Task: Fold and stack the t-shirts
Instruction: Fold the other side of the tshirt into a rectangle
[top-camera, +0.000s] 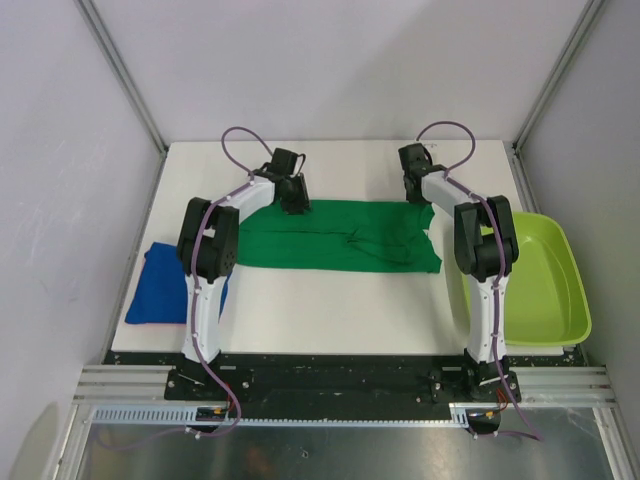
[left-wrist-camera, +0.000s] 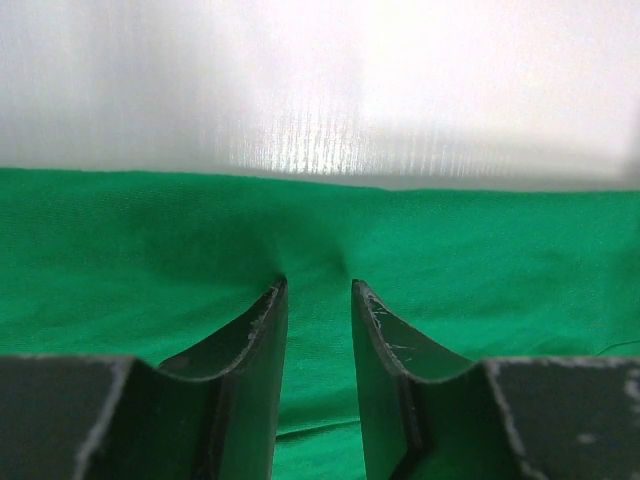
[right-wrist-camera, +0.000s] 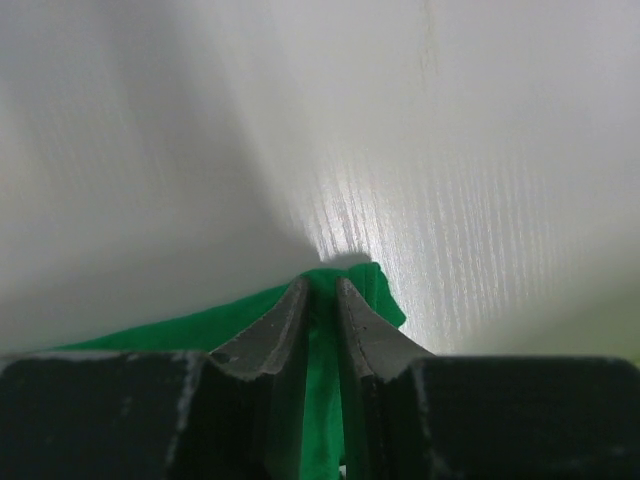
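Nearest the arms' bases, the front strip of the flat white desk (top-camera: 330, 310) is bare. At the desk's left edge the royal blue cloth t-shirt with a thin pink edge (top-camera: 155, 285) lies as a compact folded slab, partly behind the left arm. I judge it to be finished and parked there as the base of the stack. On the desk's right end sits the rigid lime-green plastic tub (top-camera: 548, 290), with nothing visible inside it. Across the middle of the desk, well apart from the blue one, the dark green soft cloth t-shirt (top-camera: 340, 238) is spread as a wide, shallow band. It looks already halved lengthwise, which would explain why both arms reach to its far edge: one at a corner, one partway along, ready to carry that edge over in one even fold. The left tool (left-wrist-camera: 318, 290) is planted on the cloth at the far edge, well in from the left corner, with its jaws partly apart. Its fingers (left-wrist-camera: 258, 345) press into the fabric and the cloth lies smooth between the tips. The right tool (right-wrist-camera: 320, 285) is at the far right corner with its jaws nearly together, clamped on a ridge of the green cloth. The corner of the fabric pokes out just past the tips, above the bare desk surface beyond.
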